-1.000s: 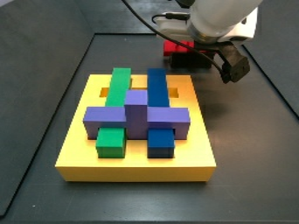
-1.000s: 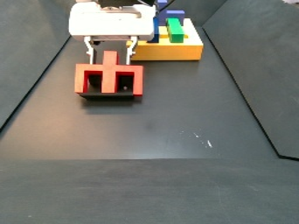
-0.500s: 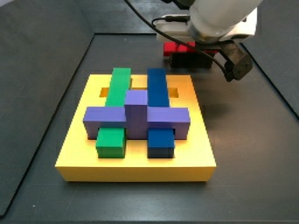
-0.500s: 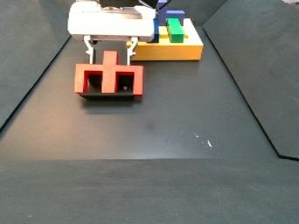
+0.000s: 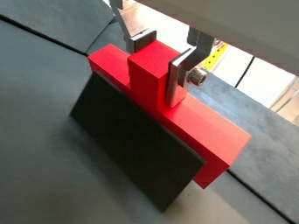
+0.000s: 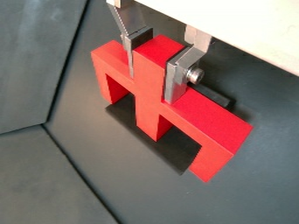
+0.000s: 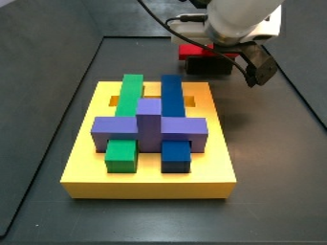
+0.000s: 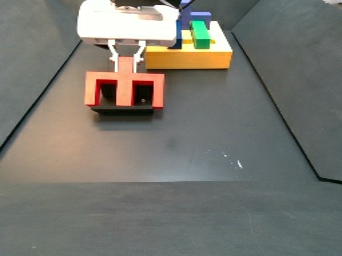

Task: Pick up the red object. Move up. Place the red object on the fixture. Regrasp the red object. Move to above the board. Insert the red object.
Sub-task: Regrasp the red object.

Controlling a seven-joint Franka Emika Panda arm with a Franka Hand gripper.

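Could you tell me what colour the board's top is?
Yellow board, clearest in a side view.

A dark matte surface [image 8: 174,150] carries everything. On it lies the yellow board [image 7: 147,172], flat, bearing green, blue and purple blocks. Well apart from the board, nearer one end in a side view, stands the black fixture [image 8: 123,108], its base on the surface, with the red object [image 8: 124,90] resting on it. The claw [image 8: 128,58] hangs directly over the red object, its silver fingers [image 6: 177,77] flanking the middle prong.
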